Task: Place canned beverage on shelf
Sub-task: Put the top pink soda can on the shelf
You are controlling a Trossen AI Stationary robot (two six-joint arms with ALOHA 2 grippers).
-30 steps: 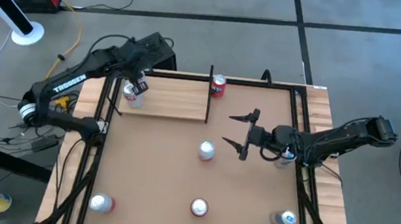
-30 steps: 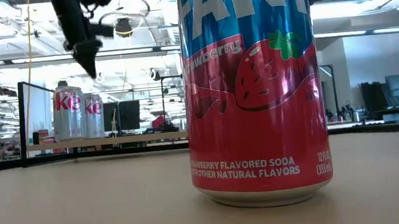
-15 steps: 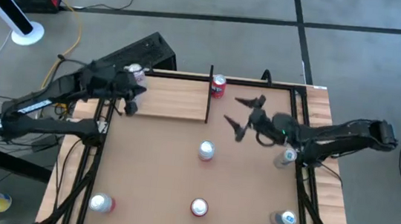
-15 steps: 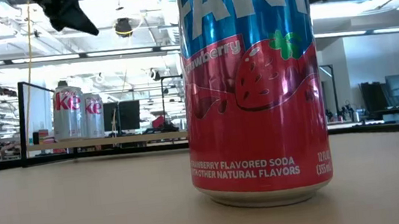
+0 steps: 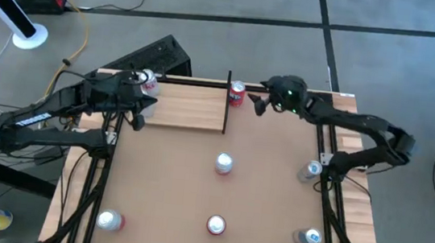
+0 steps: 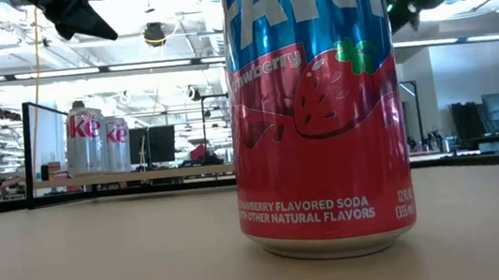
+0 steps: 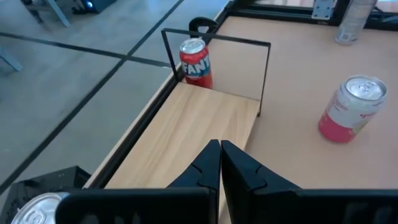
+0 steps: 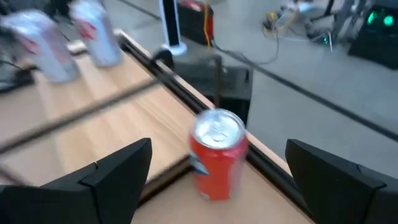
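Observation:
The pale wood shelf [image 5: 191, 106] lies at the table's far left, with a thin black upright [image 5: 227, 102] at its right end. Two silver cans [image 6: 86, 140] stand on its left part. A red canned beverage [image 5: 237, 93] stands upright on the table just right of the upright. My right gripper [image 5: 257, 100] is open, and its fingers [image 8: 115, 174] stand apart just short of the red can [image 8: 216, 134]. My left gripper [image 5: 139, 112] is shut and holds nothing; it hovers over the shelf's left end [image 7: 205, 124].
More cans stand on the brown tabletop: one mid-table [image 5: 223, 164], several along the near edge [image 5: 215, 225], one at the right rail [image 5: 309, 172]. A strawberry soda can [image 6: 316, 104] fills the low view. A black frame [image 5: 329, 149] rims the table.
My right gripper has swung from the middle right of the table toward the far edge, up to the red can beside the shelf's upright, and has stayed open. My left gripper has risen a little by the cans on the shelf, shifted toward the table's near edge and turned.

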